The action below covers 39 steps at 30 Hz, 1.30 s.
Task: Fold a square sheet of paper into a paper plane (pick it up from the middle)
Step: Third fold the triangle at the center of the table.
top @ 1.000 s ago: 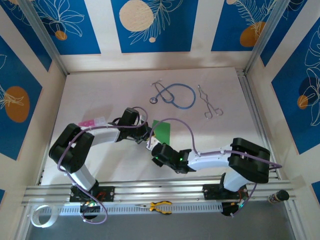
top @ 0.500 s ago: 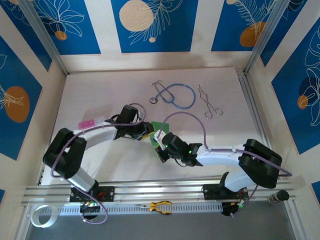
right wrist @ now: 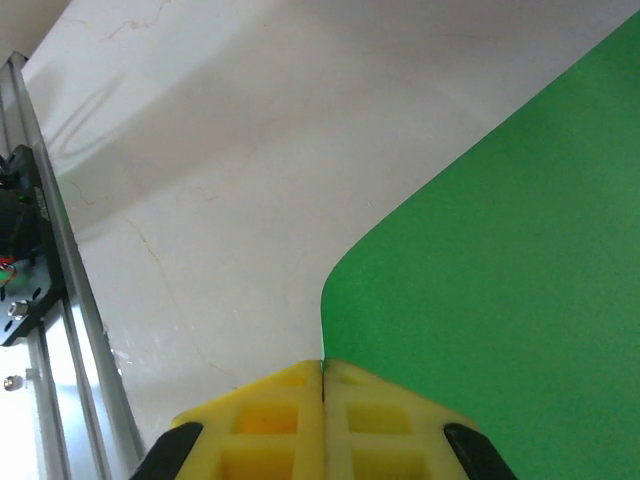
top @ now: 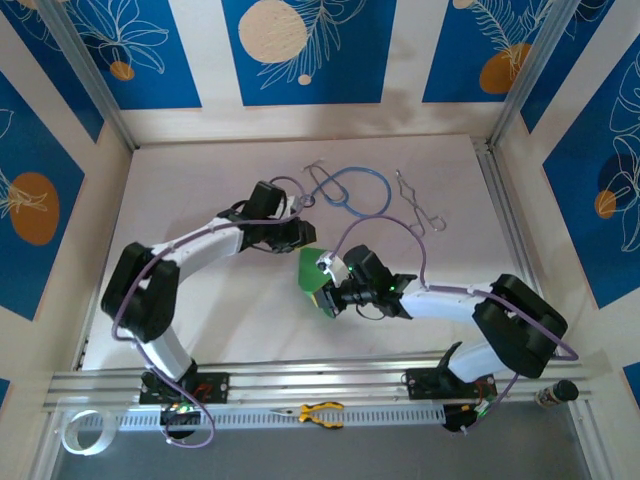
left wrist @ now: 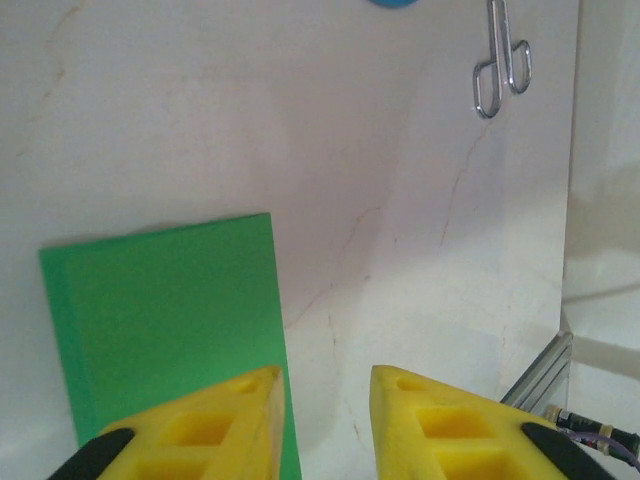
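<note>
The square sheet of paper (top: 309,267) is bright green and hangs a little above the table near the middle, one side curling. My right gripper (top: 328,284) is shut on its near edge. In the right wrist view the yellow fingertips (right wrist: 322,372) press together on the paper (right wrist: 500,270). My left gripper (top: 303,236) is just behind the sheet, open. In the left wrist view its gripper (left wrist: 325,395) has bare table in the gap, and the left finger (left wrist: 215,420) overlaps the paper's (left wrist: 165,315) right edge. No paper plane shape shows.
A blue stethoscope (top: 352,190) and metal forceps (top: 420,214) lie at the back of the table; the forceps' finger loops (left wrist: 500,70) show in the left wrist view. Yellow-handled pliers (top: 320,412) rest on the front rail (top: 300,385). A tape roll (top: 80,430) sits front left.
The left gripper opened, let go of the paper and drew back toward the stethoscope. The right gripper, still shut, turned almost on the spot, lifting the sheet's edge.
</note>
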Tool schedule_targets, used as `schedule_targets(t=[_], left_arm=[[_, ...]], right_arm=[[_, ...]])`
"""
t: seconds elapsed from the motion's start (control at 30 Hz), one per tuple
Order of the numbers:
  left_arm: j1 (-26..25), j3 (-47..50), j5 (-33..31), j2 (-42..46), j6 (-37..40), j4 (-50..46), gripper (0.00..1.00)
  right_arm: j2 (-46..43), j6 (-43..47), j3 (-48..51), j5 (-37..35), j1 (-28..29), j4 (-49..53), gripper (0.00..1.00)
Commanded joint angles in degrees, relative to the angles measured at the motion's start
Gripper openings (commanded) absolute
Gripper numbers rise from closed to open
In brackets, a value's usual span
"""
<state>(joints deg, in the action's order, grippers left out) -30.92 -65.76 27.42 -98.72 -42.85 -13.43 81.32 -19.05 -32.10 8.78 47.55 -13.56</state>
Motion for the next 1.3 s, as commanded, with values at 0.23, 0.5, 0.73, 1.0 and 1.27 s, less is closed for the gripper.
schedule_targets(t=[0.23, 0.5, 0.73, 1.0, 1.27], left_arm=[[0.33, -4.56, 5.25, -10.36, 6.33, -3.81, 0.2], [-0.46, -4.9, 0.49, -15.48, 10.8, -8.22, 0.16], [-0.54, -2.56, -0.33, -15.39, 10.88, -7.55, 0.16], [-0.58, -2.6, -0.48, -15.63, 10.66, -7.28, 0.16], [-0.6, -2.28, -0.53, -15.17, 10.24, -7.02, 0.16]], right_arm=[[3.72, -1.45, 0.39, 3.59, -0.18, -3.84, 0.02], [5.46, -1.83, -0.22, 3.71, -0.31, -3.44, 0.02], [5.9, -2.83, -0.34, 3.18, -1.79, -2.87, 0.02], [7.48, -1.58, -2.21, 3.49, -4.97, 0.68, 0.03], [9.86, -0.26, -4.53, 2.21, -6.15, 3.01, 0.03]])
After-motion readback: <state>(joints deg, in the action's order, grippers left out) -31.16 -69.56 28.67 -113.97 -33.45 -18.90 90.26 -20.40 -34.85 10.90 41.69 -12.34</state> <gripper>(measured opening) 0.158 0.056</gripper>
